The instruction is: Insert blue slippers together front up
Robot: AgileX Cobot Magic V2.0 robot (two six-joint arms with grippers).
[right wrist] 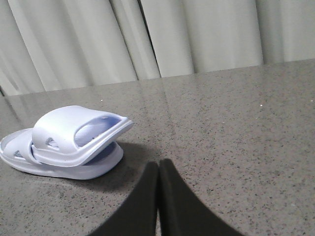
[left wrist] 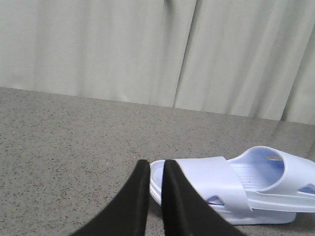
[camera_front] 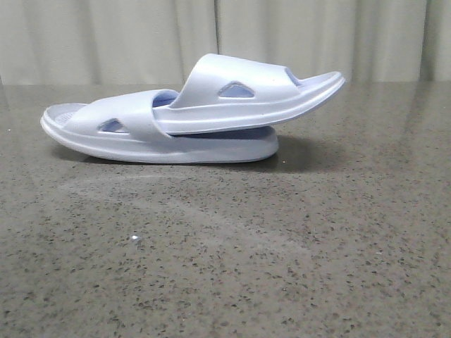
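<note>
The two pale blue slippers lie nested at the far middle of the table. The lower slipper [camera_front: 134, 130] lies flat on its sole. The upper slipper [camera_front: 246, 91] is pushed under the lower one's strap and tilts up to the right, its open end raised. Neither gripper shows in the front view. In the left wrist view my left gripper [left wrist: 156, 164] is shut but for a thin slit and holds nothing, just short of the lower slipper's [left wrist: 206, 179] end. In the right wrist view my right gripper [right wrist: 158, 164] is shut and empty, apart from the pair [right wrist: 69, 132].
The speckled grey stone table [camera_front: 225, 267] runs to a pale curtain [camera_front: 211, 35] behind. A small white speck [camera_front: 134, 239] lies on the near left of the table.
</note>
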